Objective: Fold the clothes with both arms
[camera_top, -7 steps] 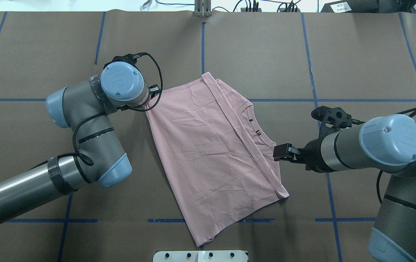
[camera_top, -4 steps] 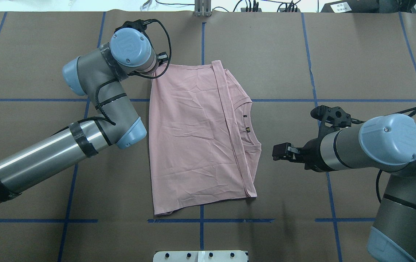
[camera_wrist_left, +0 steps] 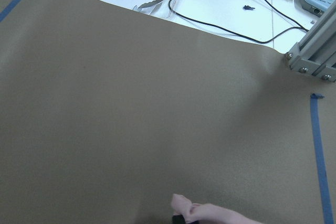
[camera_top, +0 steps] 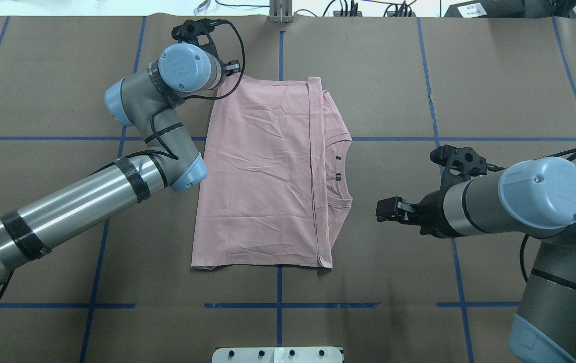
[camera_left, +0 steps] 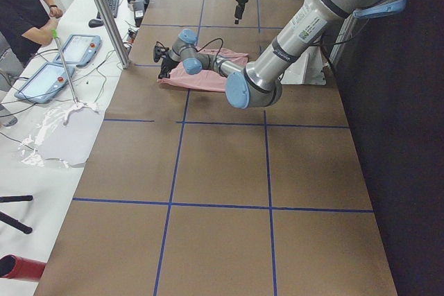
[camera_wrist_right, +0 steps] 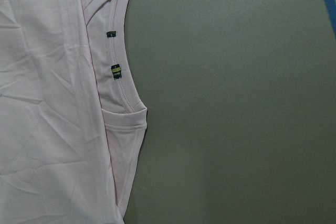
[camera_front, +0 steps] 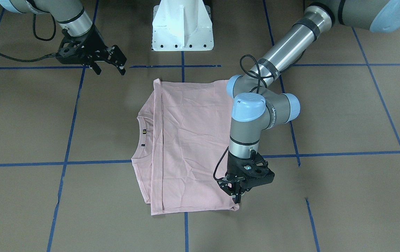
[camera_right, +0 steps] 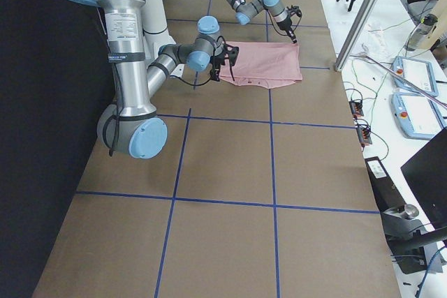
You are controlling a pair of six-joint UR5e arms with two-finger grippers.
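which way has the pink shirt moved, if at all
Yes. The T-shirt swung square and slid up the overhead view, clear of the near blue tape line it overlapped.

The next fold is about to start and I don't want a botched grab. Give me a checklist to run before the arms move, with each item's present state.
1. Left gripper holds the shirt: ok. It is shut on the shirt's far corner, and pink cloth shows in the left wrist view.
2. Right gripper is free: ok. It is open and empty, apart from the shirt, off the collar side.
3. Shirt lies flat on the table: ok, light wrinkles only.
4. Layers are lined up: not ok. The collar layer sticks out past the top layer's edge.
5. Held corner is lifted or resting: cannot tell.
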